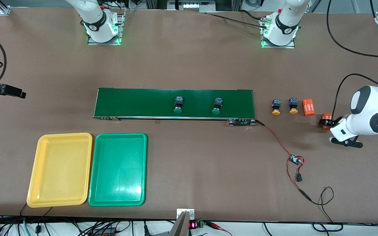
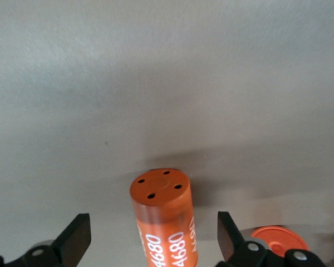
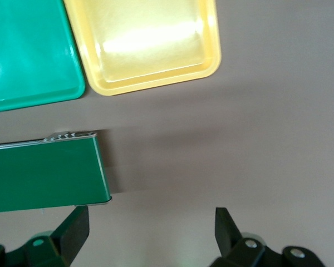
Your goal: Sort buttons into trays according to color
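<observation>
Two green buttons [image 1: 178, 105] [image 1: 217, 106] stand on the long dark-green belt [image 1: 136, 103]. Two yellow-orange buttons [image 1: 276, 107] [image 1: 293, 106] stand on the table off the belt's end toward the left arm's end. The yellow tray [image 1: 33, 177] and the green tray [image 1: 143, 170] lie side by side, nearer the front camera than the belt, both empty. My left gripper [image 1: 324, 122] is open low at the table, its fingers either side of an orange cylinder [image 2: 162, 222] without touching it. My right gripper [image 3: 150, 233] is open and empty over bare table beside the belt's end [image 3: 72, 172].
A second orange cylinder [image 1: 308, 107] lies beside the yellow-orange buttons. A red-and-black wire with a small board [image 1: 295, 160] runs from the belt's end toward the front edge. The right wrist view shows the yellow tray [image 3: 156, 44] and green tray [image 3: 28, 50].
</observation>
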Robot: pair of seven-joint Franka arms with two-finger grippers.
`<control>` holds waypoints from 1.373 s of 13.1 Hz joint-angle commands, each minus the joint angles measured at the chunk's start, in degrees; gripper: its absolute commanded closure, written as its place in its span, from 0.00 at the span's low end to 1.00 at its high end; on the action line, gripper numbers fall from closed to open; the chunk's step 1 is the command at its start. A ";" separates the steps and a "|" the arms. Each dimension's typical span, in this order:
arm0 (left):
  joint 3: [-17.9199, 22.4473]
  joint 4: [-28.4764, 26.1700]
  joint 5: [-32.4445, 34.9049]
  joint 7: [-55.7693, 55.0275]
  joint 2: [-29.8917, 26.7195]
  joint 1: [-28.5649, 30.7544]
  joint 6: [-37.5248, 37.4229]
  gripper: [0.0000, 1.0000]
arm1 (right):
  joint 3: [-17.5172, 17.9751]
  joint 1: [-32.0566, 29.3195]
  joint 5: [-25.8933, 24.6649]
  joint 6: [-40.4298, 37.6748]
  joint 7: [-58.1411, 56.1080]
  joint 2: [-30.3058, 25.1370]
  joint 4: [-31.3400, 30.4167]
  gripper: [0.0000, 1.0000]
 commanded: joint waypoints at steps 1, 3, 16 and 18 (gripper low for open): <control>-0.72 -6.27 1.42 -0.20 -1.27 2.49 5.08 0.00 | 0.15 4.33 0.86 1.35 3.42 1.47 -0.26 0.00; -0.63 -6.47 1.51 0.14 -1.18 2.58 5.72 0.15 | 0.15 8.99 0.95 2.06 7.11 3.50 -0.25 0.00; -22.23 -4.27 0.37 11.55 -2.51 1.71 -7.55 0.73 | 0.15 30.88 8.60 11.29 23.57 15.36 -0.34 0.00; -23.66 -4.36 -0.76 15.94 -0.92 -2.05 -7.47 0.75 | 0.15 33.43 10.34 11.37 23.83 16.77 -0.26 0.00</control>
